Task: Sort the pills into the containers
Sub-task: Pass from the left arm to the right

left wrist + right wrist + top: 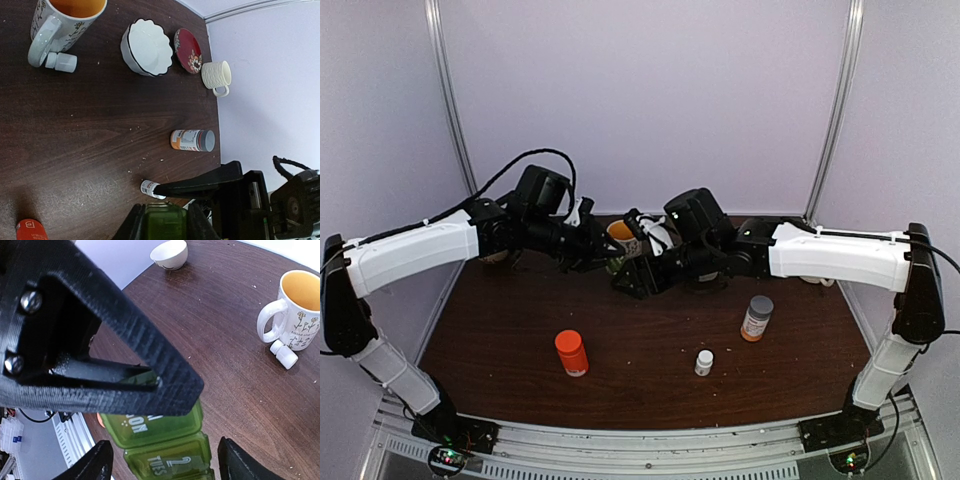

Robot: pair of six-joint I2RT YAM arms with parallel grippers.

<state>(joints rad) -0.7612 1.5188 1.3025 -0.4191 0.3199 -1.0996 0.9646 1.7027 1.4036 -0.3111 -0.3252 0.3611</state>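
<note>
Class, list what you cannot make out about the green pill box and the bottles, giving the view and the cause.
- Pill box, top view: lost among the left gripper and right gripper.
- Its other compartments, right wrist view: cut off by the bottom edge; left gripper covers one end.
- Its contents, every view: not visible.
- Small white bottle label, top view: too small to read.

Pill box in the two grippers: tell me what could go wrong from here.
1. The left gripper pinches the green pill box by one end only, above the table; a push from the other arm could twist it loose and drop it.
2. The right gripper stands open around the box, close against the left one's finger; closing may jam the two together.
</note>
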